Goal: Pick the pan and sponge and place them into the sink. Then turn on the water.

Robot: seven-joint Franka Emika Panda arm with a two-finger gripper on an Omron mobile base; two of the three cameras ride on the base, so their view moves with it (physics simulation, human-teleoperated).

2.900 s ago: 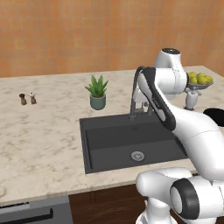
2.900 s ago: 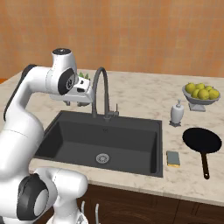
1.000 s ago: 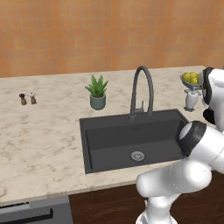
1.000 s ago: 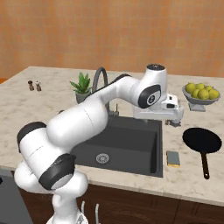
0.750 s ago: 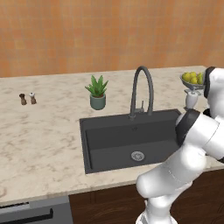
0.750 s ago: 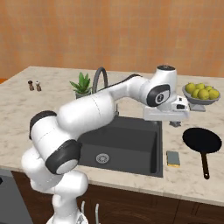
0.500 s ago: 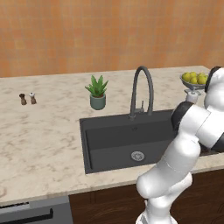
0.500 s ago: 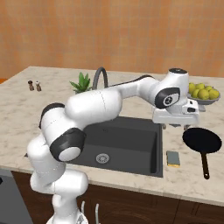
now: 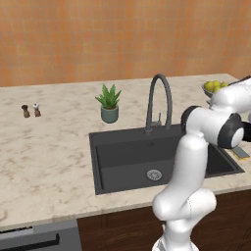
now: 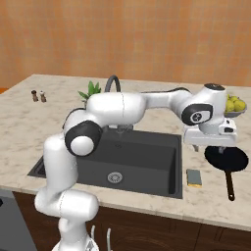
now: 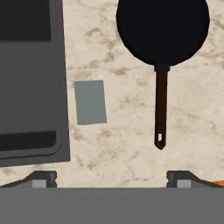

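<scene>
Pan and sponge are both not yet in the sink, so you must judge this moment as the approach to the first pick.

In the left base view, the arm bends far to the right, past the faucet (image 9: 159,100), and hides most of what lies there. You see a small piece of the sponge (image 9: 241,152) on the counter (image 9: 49,147) beside the right rim of the sink (image 9: 122,159). The basin is free for the things to come in.

In the right base view, the gripper (image 10: 210,142) hangs above the counter, and the pan (image 10: 225,159) lies just under and a little to the right of it, with its handle pointing to the front edge. The sponge (image 10: 194,178) lies nearer to the front than the jaws, between the pan handle and the sink (image 10: 73,166) rim. I think the arm stands here because the pan is the first thing to take.

In the hand view, the pan (image 11: 162,30) is ahead of the jaws, and its handle (image 11: 160,109) runs down toward the right finger. The sponge (image 11: 90,102) lies flat between the handle and the sink (image 11: 30,78). The two fingertips (image 11: 43,178) stand far apart at the corners, so the jaws are wide and hold nothing. You can close on the thin handle more easily than on the round body.
</scene>
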